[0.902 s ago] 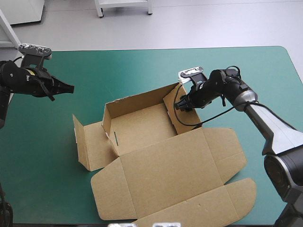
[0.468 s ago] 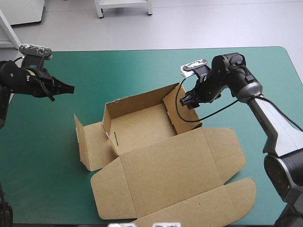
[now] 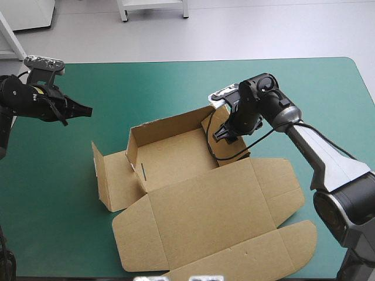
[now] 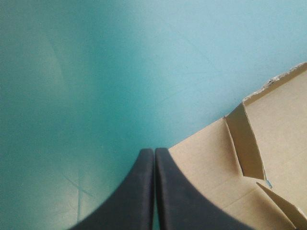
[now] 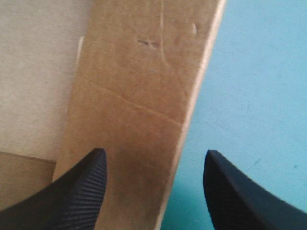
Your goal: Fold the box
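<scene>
Right gripper (image 3: 224, 133) (image 5: 153, 153): two broad black ribbed fingers (image 5: 81, 191) spread apart, nothing clamped, straddling the outer edge of the box's right side flap (image 3: 237, 153) (image 5: 134, 96). One finger is over the board, the other over the bare teal-green table cover (image 3: 176, 82) (image 5: 259, 96). The key relation is that the flap's long axis runs straight ahead of this gripper, with its cut edge passing between the fingers. Contact is not clear from these views. The flap is matte brown corrugated board with a faint crease and small scuffs, and it leans outward, not upright. Beyond it on the board side is the rest of the cut brown cardboard box (image 3: 176, 155) (image 4: 216, 158). This is a half-formed tray near the table's middle, with its rear wall (image 3: 170, 126) raised. The far-side flap (image 3: 111, 181) is splayed out, and the big lid panel (image 3: 205, 216) lies flat toward the near table edge with rounded tabs. Left gripper (image 3: 85, 109) (image 4: 154, 151): fingers pressed together in one point and empty, well apart from the box. The box lies ahead of it and off to one side, over open cover. The right arm is clearly the nearer one. Judgement: the next move is probably standing that right flap upright or tucking it in. The board is stiff but light, so it could slide or spring back if pushed off-crease.
</scene>
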Robot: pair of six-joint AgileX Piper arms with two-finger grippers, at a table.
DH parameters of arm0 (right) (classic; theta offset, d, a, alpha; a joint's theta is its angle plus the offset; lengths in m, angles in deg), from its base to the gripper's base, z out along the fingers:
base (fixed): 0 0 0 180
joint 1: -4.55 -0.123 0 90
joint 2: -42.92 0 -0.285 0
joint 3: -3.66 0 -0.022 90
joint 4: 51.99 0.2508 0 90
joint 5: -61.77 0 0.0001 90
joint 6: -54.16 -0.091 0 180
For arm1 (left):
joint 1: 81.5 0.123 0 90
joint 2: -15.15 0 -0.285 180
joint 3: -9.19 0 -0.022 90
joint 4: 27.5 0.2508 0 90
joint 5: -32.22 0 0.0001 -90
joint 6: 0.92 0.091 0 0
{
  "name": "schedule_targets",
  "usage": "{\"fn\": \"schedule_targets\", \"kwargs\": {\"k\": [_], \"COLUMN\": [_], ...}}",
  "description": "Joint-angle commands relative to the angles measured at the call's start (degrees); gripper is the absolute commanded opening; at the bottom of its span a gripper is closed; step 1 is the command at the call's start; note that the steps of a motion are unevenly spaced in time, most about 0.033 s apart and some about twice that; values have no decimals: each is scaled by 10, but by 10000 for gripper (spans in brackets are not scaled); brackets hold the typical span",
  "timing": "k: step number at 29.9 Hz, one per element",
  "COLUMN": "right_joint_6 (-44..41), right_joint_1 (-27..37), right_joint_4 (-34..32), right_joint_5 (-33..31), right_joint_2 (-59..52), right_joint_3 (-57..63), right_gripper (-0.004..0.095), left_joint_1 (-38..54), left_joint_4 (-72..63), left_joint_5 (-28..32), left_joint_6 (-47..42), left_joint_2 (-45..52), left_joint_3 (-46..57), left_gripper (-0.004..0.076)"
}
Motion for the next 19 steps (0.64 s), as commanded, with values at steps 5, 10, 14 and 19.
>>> {"fn": "schedule_targets", "kwargs": {"k": [5,10,14,19], "right_joint_6": [-10,-10,-14,-16], "right_joint_1": [-1,-1,-1,-1], "right_joint_4": [5,2,-10,-36], "right_joint_5": [-6,-6,-6,-6], "right_joint_2": [7,17,18,17], "right_joint_3": [-14,-14,-14,-16], "right_gripper": [549,469,141,-3], "left_joint_1": [0,0,0,0], "left_joint_4": [-18,-26,-27,-27], "left_joint_5": [17,16,15,12], "left_joint_6": [-3,0,1,1], "left_joint_2": [18,18,18,18], "left_joint_3": [-17,-17,-17,-17], "left_gripper": [-3,-3,-3,-3]}}
